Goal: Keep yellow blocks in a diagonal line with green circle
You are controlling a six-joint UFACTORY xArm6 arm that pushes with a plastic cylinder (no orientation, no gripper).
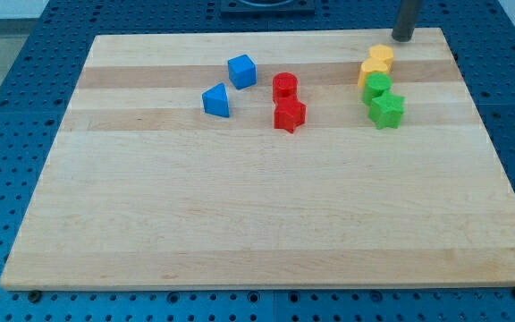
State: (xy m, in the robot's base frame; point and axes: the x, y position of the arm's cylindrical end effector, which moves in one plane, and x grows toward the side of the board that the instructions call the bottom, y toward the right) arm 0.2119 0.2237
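Two yellow blocks stand at the view's upper right of the wooden board: one yellow block point(382, 55) and just below it a second yellow block point(373, 71). The green circle point(378, 86) touches the lower yellow block from below. A green star point(386, 110) sits right under the circle. The four form a short, nearly vertical chain. My tip point(402, 38) is at the board's top edge, just up and to the right of the upper yellow block, apart from it.
A blue cube point(241, 71) and a blue triangle block point(215, 100) lie left of centre at the top. A red cylinder point(284, 87) and a red star point(289, 114) stand between them and the green blocks. The board point(240, 206) rests on a blue pegboard.
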